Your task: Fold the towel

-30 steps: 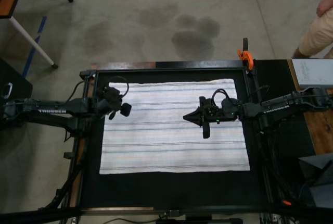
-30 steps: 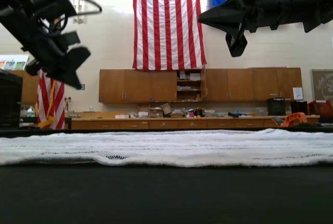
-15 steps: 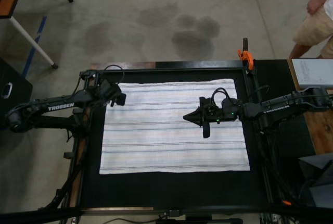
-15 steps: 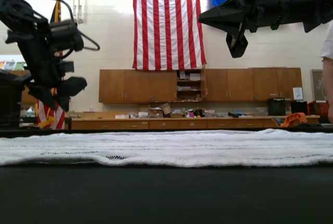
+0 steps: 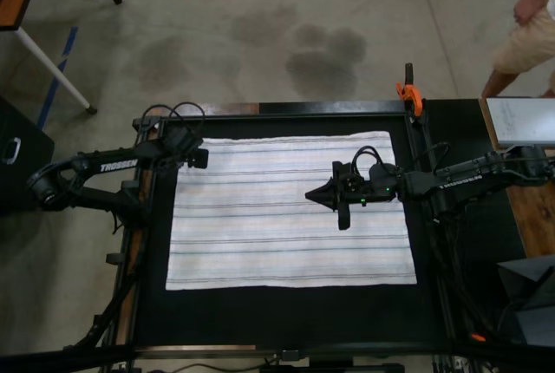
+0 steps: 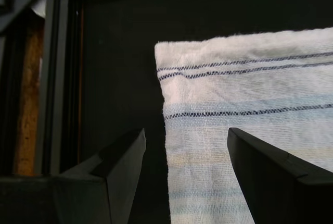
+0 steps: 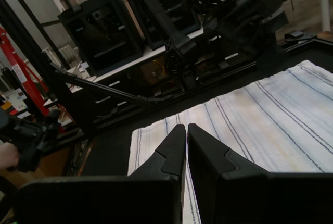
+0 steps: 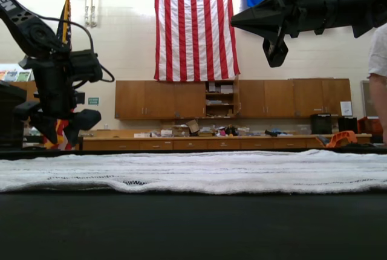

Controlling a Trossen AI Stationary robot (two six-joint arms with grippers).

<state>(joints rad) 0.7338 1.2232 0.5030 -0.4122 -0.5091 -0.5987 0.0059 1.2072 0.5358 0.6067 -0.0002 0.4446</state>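
I have swung my left black two-fingered tool (image 5: 198, 158) off the large white striped cloth towel (image 5: 290, 212) and out to the towel's far corner on the top view's left. A second ago it hung over the towel's short edge, farther in. It has also dropped: in the exterior view it now sits low, close above the towel, where before it rode high. Its fingers (image 6: 120, 156) now stand apart either side of that corner's edge. The person (image 5: 531, 30) beyond the desk's far right corner has shifted.
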